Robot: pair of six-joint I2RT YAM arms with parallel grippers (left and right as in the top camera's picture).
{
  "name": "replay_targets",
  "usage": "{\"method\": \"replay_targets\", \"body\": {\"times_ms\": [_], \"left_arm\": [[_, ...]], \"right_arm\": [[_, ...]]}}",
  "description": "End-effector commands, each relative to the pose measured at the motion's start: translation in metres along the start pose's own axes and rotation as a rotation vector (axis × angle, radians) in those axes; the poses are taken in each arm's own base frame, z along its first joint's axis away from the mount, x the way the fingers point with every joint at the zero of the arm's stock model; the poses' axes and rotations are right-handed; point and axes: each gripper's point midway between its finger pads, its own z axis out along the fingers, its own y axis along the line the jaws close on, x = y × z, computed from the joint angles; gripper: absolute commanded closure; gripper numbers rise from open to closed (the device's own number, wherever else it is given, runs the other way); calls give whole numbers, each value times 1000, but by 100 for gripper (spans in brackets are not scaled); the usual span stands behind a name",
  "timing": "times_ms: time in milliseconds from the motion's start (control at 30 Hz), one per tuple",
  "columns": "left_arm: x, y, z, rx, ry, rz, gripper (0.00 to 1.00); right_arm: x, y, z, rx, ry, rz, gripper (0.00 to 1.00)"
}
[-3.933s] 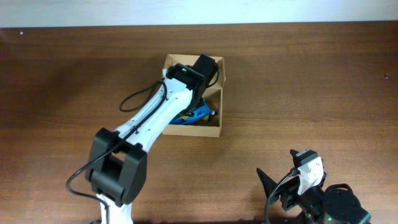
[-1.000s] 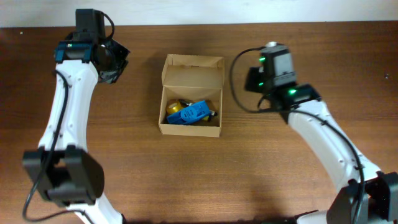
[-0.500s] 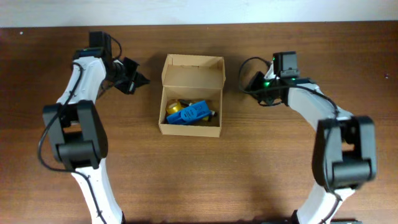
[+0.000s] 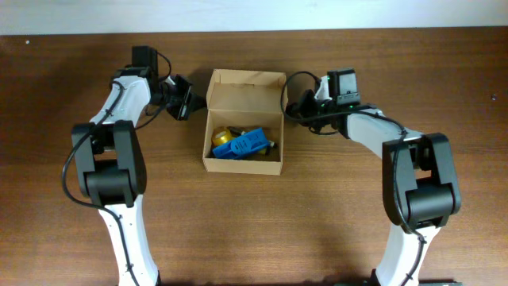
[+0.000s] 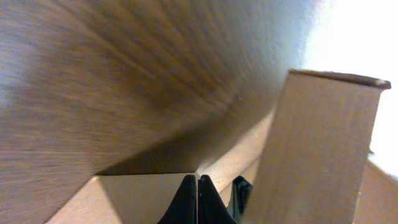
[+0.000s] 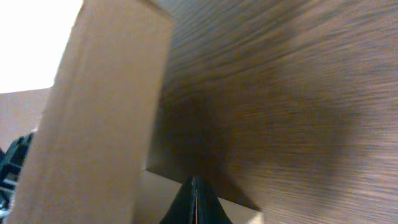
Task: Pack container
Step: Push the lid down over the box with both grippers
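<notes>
The container [image 4: 243,163] is a tan cardboard box in the middle of the table, its flap lid [image 4: 246,89] standing open at the back. A blue block [image 4: 248,143] and a yellow item [image 4: 222,137] lie inside. My left gripper [image 4: 189,98] is shut and empty, just left of the box's back left corner. My right gripper [image 4: 291,104] is shut and empty, just right of the lid. In the left wrist view the shut left gripper [image 5: 198,198] points at the cardboard wall [image 5: 320,149]. In the right wrist view the shut right gripper [image 6: 194,200] sits beside the cardboard wall [image 6: 102,118].
Brown wooden table [image 4: 357,214] all round the box. A pale wall strip [image 4: 254,14] runs along the table's far edge. Both white arms reach in from the front, one on each side of the box.
Both grippers have moved inward towards the box's back corners, the left from the far left and the right from the right. The box and its contents have not moved.
</notes>
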Motion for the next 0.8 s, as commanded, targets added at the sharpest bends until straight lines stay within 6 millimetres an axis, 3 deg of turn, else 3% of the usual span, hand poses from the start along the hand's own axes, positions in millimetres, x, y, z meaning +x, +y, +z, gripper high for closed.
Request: {"method": "replay_targets", "body": {"times_ms": [0,300,767], "left_arm": [[3,-9,6,42,35,42,98],[6,-18,5,90,53,212,98],[8,-30,-1,133,47,506,98]], "right_arm": [[6,13,9,-38,20,-24,97],[-5,49,6,-182,-27,-225,96],[-5,78,-11,-245,-66,-551,97]]}}
